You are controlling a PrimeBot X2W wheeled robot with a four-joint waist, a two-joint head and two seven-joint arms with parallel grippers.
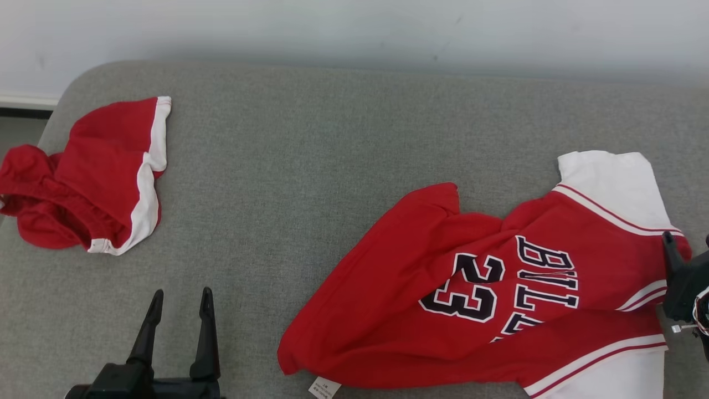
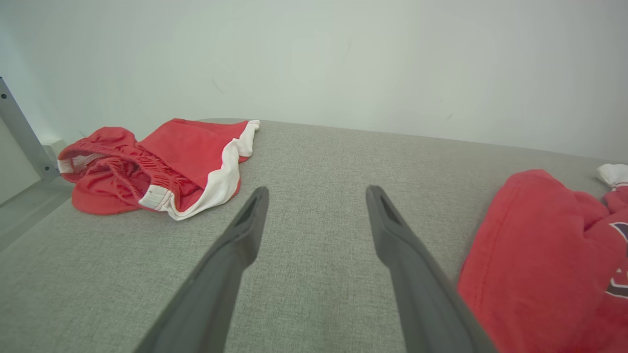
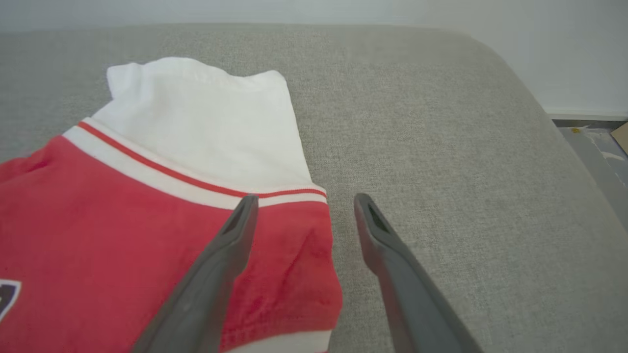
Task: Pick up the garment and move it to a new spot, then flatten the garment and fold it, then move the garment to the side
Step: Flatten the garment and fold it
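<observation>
Garment (image 1: 498,288): a red jersey with white sleeves and dark numerals, found lying on the right half of the grey cushioned surface (image 1: 310,166), its lower body bunched and creased. No fold is seen. The step in hand is judged to be the taking of a first hold, for lifting or for spreading flat.

Head view: the left gripper (image 1: 182,292) is seen low at the near edge, fingers spread, over bare fabric, well apart from the garment. The right gripper (image 1: 687,246) is seen at the frame's right edge, at the garment's shoulder end. A pair of red shorts (image 1: 105,172) lies crumpled at the far left, well apart from the jersey.

Left wrist view: the fingers are held wide apart and nothing is held. The shorts are ahead to the left; the jersey's hem is to the right.

Right wrist view: the fingers are spread and nothing is pinched. One finger (image 3: 216,264) lies over the red cloth below the white sleeve (image 3: 206,127); the other is over bare surface, so the garment's edge is straddled. Contact cannot be confirmed.

Next move, as judged: that edge is to be closed upon, while the left arm is kept away from the jersey.
</observation>
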